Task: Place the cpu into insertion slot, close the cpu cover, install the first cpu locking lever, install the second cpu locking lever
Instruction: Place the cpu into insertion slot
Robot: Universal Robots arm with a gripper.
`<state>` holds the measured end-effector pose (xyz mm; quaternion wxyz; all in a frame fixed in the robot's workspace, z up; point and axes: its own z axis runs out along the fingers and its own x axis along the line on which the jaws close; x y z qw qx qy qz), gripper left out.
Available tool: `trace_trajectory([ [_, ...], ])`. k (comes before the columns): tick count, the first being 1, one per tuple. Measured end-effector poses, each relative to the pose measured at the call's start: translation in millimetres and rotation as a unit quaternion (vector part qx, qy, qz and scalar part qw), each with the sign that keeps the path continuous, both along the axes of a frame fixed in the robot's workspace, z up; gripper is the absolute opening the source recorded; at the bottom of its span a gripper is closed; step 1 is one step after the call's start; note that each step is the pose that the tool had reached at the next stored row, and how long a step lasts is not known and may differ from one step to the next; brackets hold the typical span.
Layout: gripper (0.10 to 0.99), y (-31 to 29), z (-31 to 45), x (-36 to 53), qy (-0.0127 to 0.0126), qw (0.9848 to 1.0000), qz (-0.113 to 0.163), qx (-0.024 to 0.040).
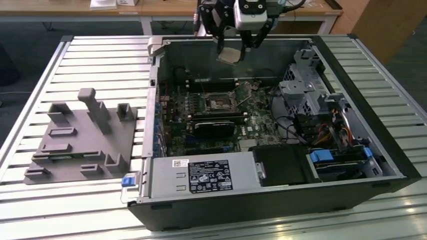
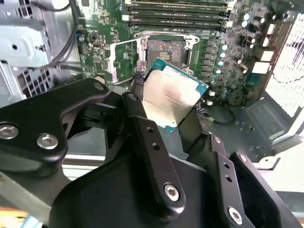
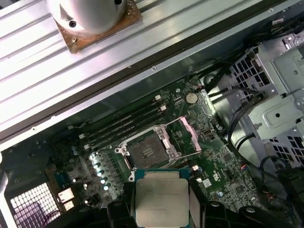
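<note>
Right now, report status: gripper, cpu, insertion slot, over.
Gripper shut on cpu, held above the motherboard. Insertion slot empty, cpu cover open. Cpu seen over the slot.

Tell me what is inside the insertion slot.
Nothing sits in the insertion slot: its dark recess is bare, the cover swung open beside it. The cpu is held in the gripper above the board. In the second wrist view the cpu hides one slot edge.

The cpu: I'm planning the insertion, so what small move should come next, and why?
Probably lower the cpu toward the insertion slot: the pincer holds it above the board, the slot lies bare, and the cpu cover stands swung open.
</note>
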<state>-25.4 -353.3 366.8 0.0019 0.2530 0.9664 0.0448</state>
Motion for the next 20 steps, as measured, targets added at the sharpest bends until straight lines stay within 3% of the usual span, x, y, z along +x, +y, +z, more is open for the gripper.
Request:
trace_trajectory([
  [9, 0.541, 0.0, -1.7, -2.5, 0.0000, 0.9990, -0.044, 0.0000],
  [20, 0.541, 0.0, -3.6, -4.2, 0.0000, 0.9962, -0.087, 0.0001],
])
